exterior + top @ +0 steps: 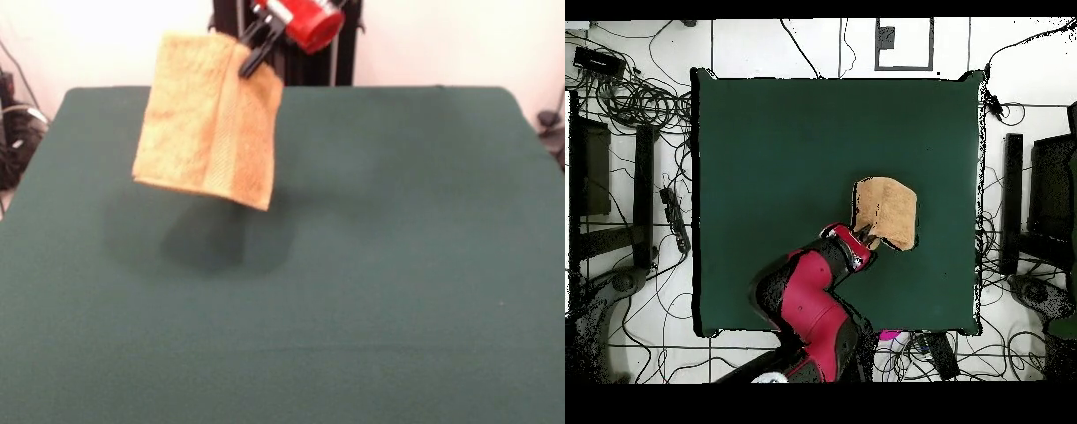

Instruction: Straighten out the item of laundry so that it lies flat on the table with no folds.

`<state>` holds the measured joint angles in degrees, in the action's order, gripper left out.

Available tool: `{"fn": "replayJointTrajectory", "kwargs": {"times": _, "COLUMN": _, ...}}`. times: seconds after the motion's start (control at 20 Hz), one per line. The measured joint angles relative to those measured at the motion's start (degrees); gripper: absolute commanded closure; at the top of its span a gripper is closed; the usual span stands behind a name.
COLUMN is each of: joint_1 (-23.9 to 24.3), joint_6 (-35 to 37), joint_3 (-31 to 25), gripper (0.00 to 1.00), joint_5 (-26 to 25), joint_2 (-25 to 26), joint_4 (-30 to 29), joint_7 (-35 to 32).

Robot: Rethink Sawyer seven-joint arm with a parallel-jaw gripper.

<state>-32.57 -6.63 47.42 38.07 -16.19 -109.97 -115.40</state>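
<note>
The orange-tan towel (208,124) hangs in the air above the dark green table (353,265), clear of the cloth, with its shadow on the felt below. One woven band stripe runs down it. My gripper (253,55) is shut on the towel's top edge, near the upper right corner, and holds it up. In the overhead view the towel (887,210) shows right of the table's (765,150) middle, with the gripper (868,238) at its lower left edge and the red arm reaching in from the bottom.
The robot's black pedestal (291,53) stands behind the table's far edge. Cables and dark equipment (625,150) lie on the floor round the table on both sides.
</note>
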Motion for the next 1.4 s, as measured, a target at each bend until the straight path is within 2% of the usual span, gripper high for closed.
{"fn": "replayJointTrajectory", "kwargs": {"times": 0.2, "joint_1": -4.1, "joint_6": 6.6, "joint_3": 5.5, "gripper": 1.0, "joint_5": -0.1, "joint_2": -0.1, "joint_4": 0.7, "joint_7": 0.0}}
{"fn": "replayJointTrajectory", "kwargs": {"times": 0.4, "joint_1": -1.8, "joint_6": 7.6, "joint_3": 3.9, "gripper": 1.0, "joint_5": -0.3, "joint_2": -2.8, "joint_4": 0.6, "joint_7": 0.0}}
{"fn": "replayJointTrajectory", "kwargs": {"times": 0.5, "joint_1": 3.3, "joint_6": 6.9, "joint_3": -0.3, "gripper": 1.0, "joint_5": -0.8, "joint_2": -5.9, "joint_4": 0.4, "joint_7": 0.0}}
{"fn": "replayJointTrajectory", "kwargs": {"times": 0.6, "joint_1": 10.5, "joint_6": 5.0, "joint_3": -6.6, "gripper": 1.0, "joint_5": -2.3, "joint_2": -8.9, "joint_4": -0.4, "joint_7": 0.0}}
{"fn": "replayJointTrajectory", "kwargs": {"times": 0.7, "joint_1": 15.4, "joint_6": 3.3, "joint_3": -10.8, "gripper": 1.0, "joint_5": -4.1, "joint_2": -10.3, "joint_4": -1.0, "joint_7": 0.0}}
{"fn": "replayJointTrajectory", "kwargs": {"times": 0.75, "joint_1": 19.7, "joint_6": 1.7, "joint_3": -14.4, "gripper": 1.0, "joint_5": -6.1, "joint_2": -11.2, "joint_4": -1.5, "joint_7": -0.1}}
{"fn": "replayJointTrajectory", "kwargs": {"times": 0.8, "joint_1": 27.1, "joint_6": -2.2, "joint_3": -20.5, "gripper": 1.0, "joint_5": -10.4, "joint_2": -11.9, "joint_4": -2.3, "joint_7": -0.6}}
{"fn": "replayJointTrajectory", "kwargs": {"times": 0.9, "joint_1": 31.5, "joint_6": -5.2, "joint_3": -24.2, "gripper": 1.0, "joint_5": -13.8, "joint_2": -11.9, "joint_4": -2.8, "joint_7": -1.3}}
{"fn": "replayJointTrajectory", "kwargs": {"times": 1.05, "joint_1": 40.7, "joint_6": -14.2, "joint_3": -32.8, "gripper": 1.0, "joint_5": -22.3, "joint_2": -11.1, "joint_4": -4.2, "joint_7": -5.0}}
{"fn": "replayJointTrajectory", "kwargs": {"times": 1.25, "joint_1": 46.7, "joint_6": -22.7, "joint_3": -40.4, "gripper": 1.0, "joint_5": -29.3, "joint_2": -9.9, "joint_4": -5.6, "joint_7": -11.0}}
{"fn": "replayJointTrajectory", "kwargs": {"times": 1.4, "joint_1": 48.3, "joint_6": -26.3, "joint_3": -44.1, "gripper": 1.0, "joint_5": -31.7, "joint_2": -9.1, "joint_4": -6.0, "joint_7": -15.3}}
